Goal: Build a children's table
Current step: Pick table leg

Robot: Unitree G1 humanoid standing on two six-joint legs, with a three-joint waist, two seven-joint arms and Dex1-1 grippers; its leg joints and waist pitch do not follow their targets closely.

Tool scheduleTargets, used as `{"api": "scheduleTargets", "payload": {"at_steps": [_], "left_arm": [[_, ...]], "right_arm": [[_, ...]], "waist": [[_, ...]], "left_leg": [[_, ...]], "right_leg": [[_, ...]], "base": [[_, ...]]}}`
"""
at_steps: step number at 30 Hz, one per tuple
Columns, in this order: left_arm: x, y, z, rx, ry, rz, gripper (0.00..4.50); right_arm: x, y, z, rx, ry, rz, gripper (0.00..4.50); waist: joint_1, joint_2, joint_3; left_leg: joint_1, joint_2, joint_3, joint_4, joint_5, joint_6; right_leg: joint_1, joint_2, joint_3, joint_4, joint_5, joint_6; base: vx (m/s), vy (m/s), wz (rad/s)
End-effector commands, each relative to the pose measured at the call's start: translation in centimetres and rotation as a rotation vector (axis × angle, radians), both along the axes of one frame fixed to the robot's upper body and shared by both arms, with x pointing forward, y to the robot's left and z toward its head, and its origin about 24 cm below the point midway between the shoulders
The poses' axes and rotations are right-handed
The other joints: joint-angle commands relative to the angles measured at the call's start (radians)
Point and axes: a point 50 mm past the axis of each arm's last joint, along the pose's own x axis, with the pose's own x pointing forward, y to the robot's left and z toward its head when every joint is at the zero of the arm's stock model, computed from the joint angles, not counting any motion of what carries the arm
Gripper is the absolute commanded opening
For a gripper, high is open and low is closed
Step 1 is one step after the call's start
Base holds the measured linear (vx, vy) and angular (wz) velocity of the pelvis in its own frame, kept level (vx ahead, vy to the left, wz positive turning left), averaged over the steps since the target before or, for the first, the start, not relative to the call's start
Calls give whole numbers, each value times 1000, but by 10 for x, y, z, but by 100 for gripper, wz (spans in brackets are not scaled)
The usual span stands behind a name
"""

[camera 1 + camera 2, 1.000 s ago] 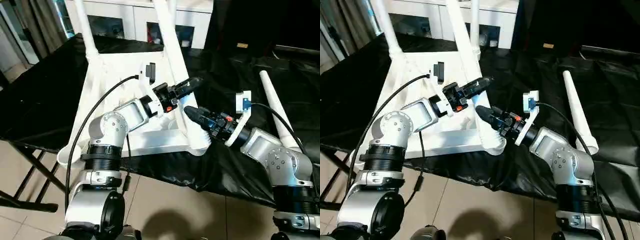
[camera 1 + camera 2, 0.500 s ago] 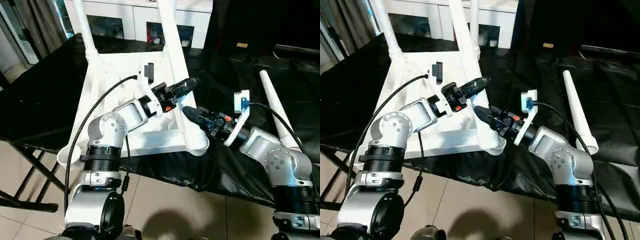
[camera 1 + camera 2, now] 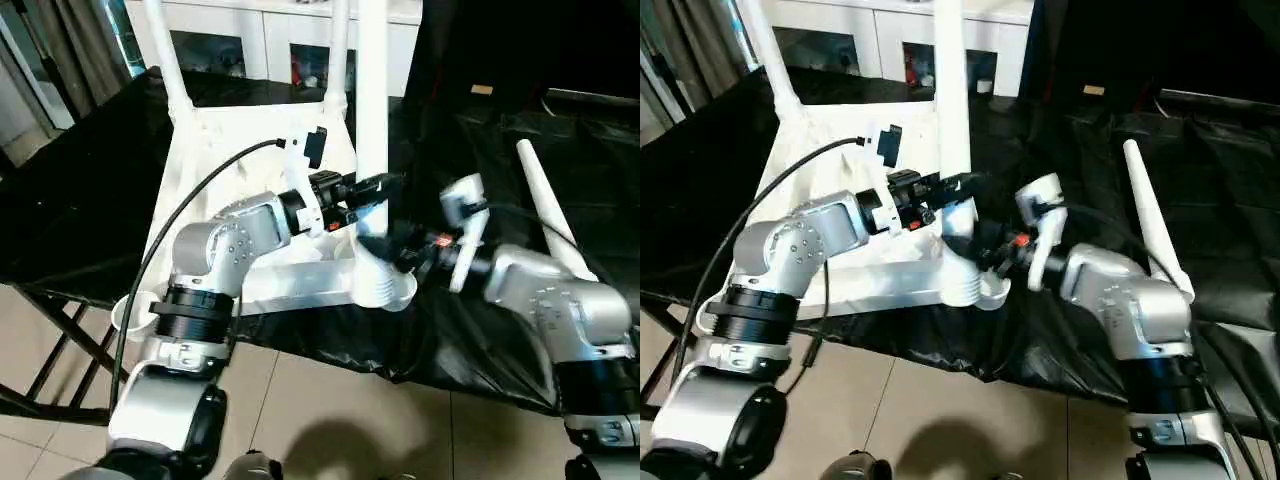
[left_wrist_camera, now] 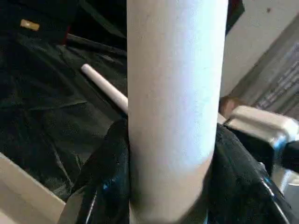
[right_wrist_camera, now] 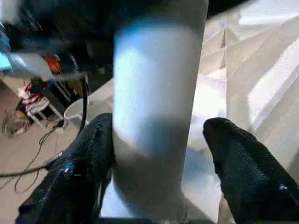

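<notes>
Leg (image 4: 174, 107) between left gripper (image 4: 170, 186) fingers

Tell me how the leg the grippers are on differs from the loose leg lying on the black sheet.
The gripped leg is held upright at the tabletop's near corner socket; the loose leg lies flat on the black sheet. The left gripper clamps the gripped leg and the right gripper brackets it; nothing touches the loose leg. Both are long white tubes.
</notes>
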Motion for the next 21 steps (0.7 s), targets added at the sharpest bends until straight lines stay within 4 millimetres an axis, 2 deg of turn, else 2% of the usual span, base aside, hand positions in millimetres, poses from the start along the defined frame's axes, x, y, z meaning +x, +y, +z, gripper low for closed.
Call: {"api": "scheduleTargets", "payload": {"at_steps": [1, 6, 8, 13, 21], "left_arm": [[-2, -6, 21, -3, -103, -59, 190], [-5, -7, 22, 4, -122, -100, 190], [-7, -9, 22, 5, -125, -126, 190], [-12, -13, 19, 28, -139, -186, 190], [-14, -14, 17, 38, -141, -220, 190]], "right_arm": [[3, -3, -3, -81, 26, 3, 330], [5, -3, -5, -99, 34, 20, 330], [5, -1, -4, -82, 35, 33, 330], [6, 3, -2, -72, 37, 67, 330], [3, 7, -3, -57, 33, 113, 330]], "waist": [[-6, -15, -83], [-6, -17, -83], [-6, -14, -85], [-5, -14, -86], [-5, -14, -87]], "left_leg": [[28, 40, -23, -71, -125, 11], [27, 39, -22, -70, -122, 11], [26, 39, -22, -69, -113, 17], [27, 40, -22, -67, -107, 20], [27, 39, -22, -66, -103, 20]], "right_leg": [[54, -69, 46, -74, -179, -186], [55, -70, 47, -73, -185, -184], [55, -69, 47, -70, -166, -192], [56, -69, 46, -67, -143, -206], [57, -68, 46, -66, -140, -209]], "base": [[0, 0, 0], [0, 0, 0], [0, 0, 0], [0, 0, 0], [0, 0, 0]]}}
